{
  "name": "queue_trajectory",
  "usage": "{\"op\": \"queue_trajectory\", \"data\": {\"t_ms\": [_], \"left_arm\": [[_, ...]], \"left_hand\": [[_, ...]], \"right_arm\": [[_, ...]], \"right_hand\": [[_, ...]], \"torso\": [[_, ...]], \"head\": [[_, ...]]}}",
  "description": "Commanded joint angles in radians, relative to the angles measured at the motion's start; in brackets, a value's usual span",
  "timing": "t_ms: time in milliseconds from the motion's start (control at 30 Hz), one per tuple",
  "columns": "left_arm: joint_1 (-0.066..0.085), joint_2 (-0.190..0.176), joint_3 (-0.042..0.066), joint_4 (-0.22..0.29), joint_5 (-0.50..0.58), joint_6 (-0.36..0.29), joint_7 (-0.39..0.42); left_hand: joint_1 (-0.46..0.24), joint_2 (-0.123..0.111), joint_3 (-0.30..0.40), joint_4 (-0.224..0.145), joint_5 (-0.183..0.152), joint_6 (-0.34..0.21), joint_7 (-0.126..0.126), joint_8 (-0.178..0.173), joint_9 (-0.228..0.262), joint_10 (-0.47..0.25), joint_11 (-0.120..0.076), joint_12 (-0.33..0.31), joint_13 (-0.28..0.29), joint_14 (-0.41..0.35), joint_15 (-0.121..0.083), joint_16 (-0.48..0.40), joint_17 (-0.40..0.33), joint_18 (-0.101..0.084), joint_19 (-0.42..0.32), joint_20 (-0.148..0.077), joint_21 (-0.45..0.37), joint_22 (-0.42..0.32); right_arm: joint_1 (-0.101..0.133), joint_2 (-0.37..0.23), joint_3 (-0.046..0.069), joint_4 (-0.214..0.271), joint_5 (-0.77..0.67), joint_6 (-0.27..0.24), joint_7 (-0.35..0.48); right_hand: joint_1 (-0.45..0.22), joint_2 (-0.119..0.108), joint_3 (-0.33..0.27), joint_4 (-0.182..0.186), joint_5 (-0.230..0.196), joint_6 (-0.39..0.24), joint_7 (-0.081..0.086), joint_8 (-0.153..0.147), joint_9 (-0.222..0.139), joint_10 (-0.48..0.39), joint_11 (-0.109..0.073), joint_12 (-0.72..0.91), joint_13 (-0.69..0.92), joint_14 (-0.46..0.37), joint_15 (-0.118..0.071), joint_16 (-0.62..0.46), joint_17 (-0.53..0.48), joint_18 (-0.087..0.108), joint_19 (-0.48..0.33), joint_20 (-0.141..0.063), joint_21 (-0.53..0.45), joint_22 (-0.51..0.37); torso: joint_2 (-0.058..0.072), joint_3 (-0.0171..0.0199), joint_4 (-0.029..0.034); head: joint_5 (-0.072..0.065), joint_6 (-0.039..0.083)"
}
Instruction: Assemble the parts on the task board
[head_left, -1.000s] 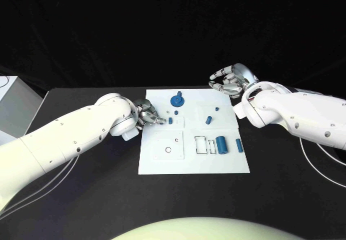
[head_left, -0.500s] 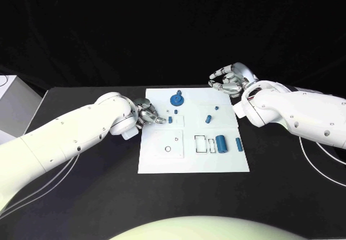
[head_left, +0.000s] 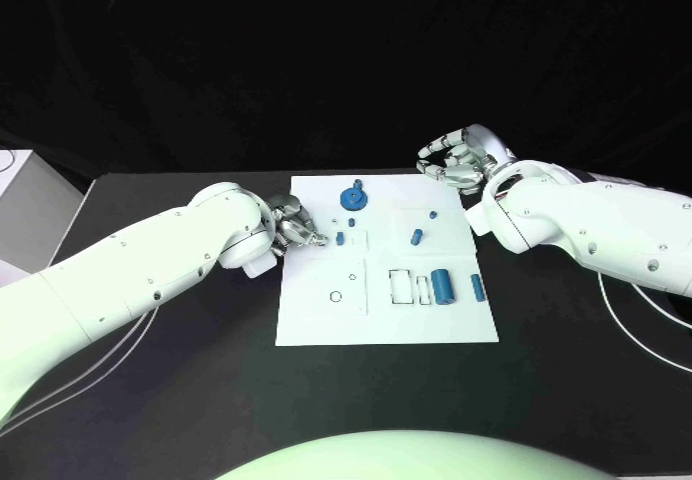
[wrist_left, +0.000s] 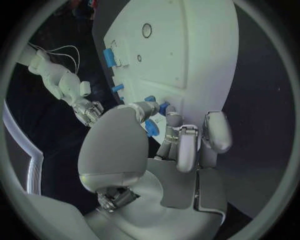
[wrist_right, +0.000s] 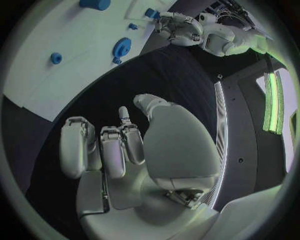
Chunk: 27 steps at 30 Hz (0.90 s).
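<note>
The task board lies flat in the middle of the black table, and the small blue parts are spread over it: a round knobbed part near the far edge, a small peg toward the middle, and a short cylinder beside the rectangular slots. The parts are judged to be light, rigid plastic with smooth and probably slippery sides, so a pinch across the body of a piece, not at its tip, is likely to be needed, and a small piece could easily be flicked away. The left hand is seen at the board's left edge, beside a small blue piece; from the head view alone the contact cannot be told. In the left wrist view the fingertips are shown drawn together with the blue pieces beyond them, and none is seen to be held. The right hand is held above the table off the board's far right corner; in the right wrist view its fingers are seen loosely curled and apart, with nothing in them
</note>
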Motion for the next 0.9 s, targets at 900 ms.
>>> {"op": "queue_trajectory", "data": {"t_ms": [900], "left_arm": [[-0.002,-0.025,0.004,0.024,0.091,0.005,0.0]], "left_hand": [[-0.08,0.005,0.308,-0.263,0.012,0.052,0.004,-0.019,0.016,0.064,0.0,-0.011,0.058,0.054,0.001,0.005,0.16,-0.018,0.002,0.005,0.025,0.018]], "right_arm": [[-0.007,-0.001,0.0,-0.001,-0.01,0.026,-0.002]], "right_hand": [[-0.006,-0.011,0.007,0.0,0.005,-0.005,0.0,0.005,-0.001,0.008,0.0,0.008,0.143,0.088,-0.002,-0.003,0.191,0.005,0.03,-0.004,-0.003,0.043]], "torso": [[-0.001,0.0002,0.0005]], "head": [[0.002,0.004]]}}
